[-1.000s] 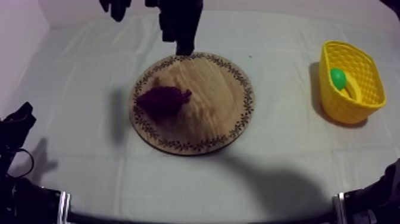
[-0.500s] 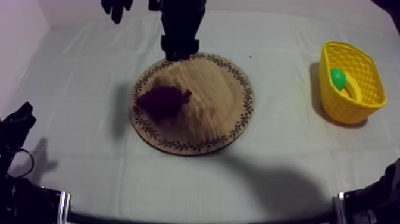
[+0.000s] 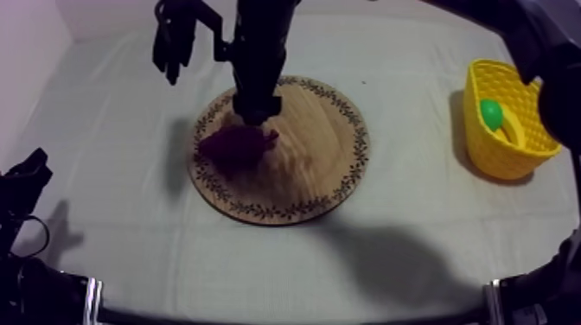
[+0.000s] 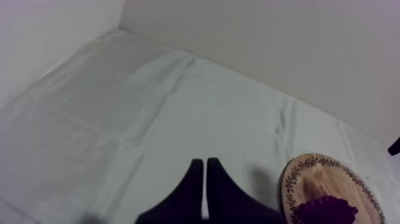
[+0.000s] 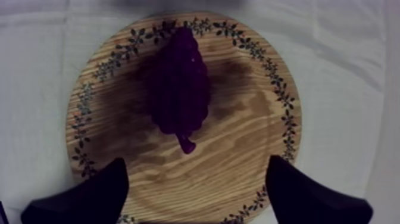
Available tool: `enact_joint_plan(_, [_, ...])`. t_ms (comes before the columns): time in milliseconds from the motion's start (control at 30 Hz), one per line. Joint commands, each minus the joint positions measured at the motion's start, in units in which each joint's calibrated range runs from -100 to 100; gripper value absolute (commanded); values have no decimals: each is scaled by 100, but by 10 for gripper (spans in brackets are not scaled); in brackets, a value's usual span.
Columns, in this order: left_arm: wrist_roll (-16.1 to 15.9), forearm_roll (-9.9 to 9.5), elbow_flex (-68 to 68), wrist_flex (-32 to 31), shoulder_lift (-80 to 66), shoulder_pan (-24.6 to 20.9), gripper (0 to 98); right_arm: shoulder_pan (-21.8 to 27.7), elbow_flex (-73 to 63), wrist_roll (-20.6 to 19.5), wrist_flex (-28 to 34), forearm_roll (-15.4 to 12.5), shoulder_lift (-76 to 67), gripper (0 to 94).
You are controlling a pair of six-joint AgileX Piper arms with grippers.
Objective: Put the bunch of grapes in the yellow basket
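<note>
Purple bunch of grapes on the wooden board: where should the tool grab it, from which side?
Probably from above, closing across the widest middle of the dark purple bunch of grapes. It lies flat on the round wooden board, long and tapered, and its stem end looks too thin to hold.

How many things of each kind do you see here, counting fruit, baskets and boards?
Fruit: 3 (bunch of grapes, green fruit, banana)
Baskets: 1 (yellow basket)
Boards: 1 (wooden board)
Total: 5
</note>
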Motion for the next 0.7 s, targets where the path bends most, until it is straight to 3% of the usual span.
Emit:
enact_joint_plan(0, [-1,1,-4,0,2,2,0,5,-17,-1,8,-9,146,664])
enact_joint_plan(667, [-1,1,-4,0,2,2,0,-109,-651,-137,6,-27,1416,674])
